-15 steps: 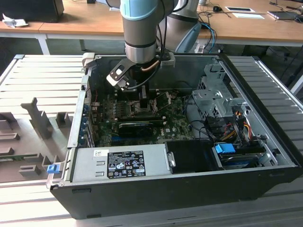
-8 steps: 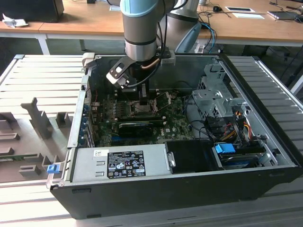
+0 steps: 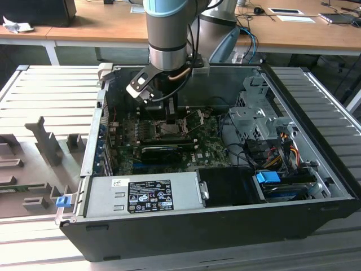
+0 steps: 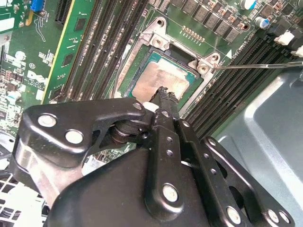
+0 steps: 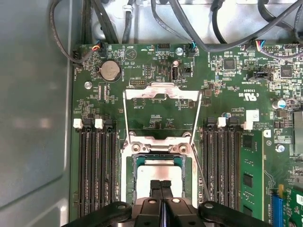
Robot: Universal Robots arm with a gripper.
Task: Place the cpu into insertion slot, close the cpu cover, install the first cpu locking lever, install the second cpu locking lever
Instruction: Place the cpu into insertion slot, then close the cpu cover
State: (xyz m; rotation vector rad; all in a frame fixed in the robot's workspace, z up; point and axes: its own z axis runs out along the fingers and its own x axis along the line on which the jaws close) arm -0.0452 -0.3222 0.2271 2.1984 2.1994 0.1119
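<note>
The exterior view gives me the whole open computer case [image 3: 225,226]. At that view's left, grey fixture blocks [image 3: 48,144] stand on the slatted table [image 3: 51,84]. Next comes the power supply [image 3: 107,197] along the case's near side. The arm [image 3: 169,34] comes straight down over the green motherboard [image 3: 208,152], and the drive cage [image 3: 259,121] sits at the right.

The wrist cameras give me the socket itself. In the first wrist view the cpu cover [image 5: 161,91] stands swung open beyond the insertion slot [image 5: 127,172], with dark memory slots [image 5: 94,165] on either side. The cpu [image 5: 158,171] lies flat inside the slot, pale face up.

The gripper [image 5: 161,183] has its fingertips pressed together with nothing between them, over the part of the chip farthest from the open cover. In the second wrist view the tips overlap the chip's edge, but I cannot tell whether they touch it. A thin lever rod [image 4: 260,65] sticks out sideways from the socket's corner.

The power supply carries a black-and-white label [image 3: 149,195] and a small white sticker [image 3: 120,182], both too small for me to read. White printed markings are scattered across the board.
</note>
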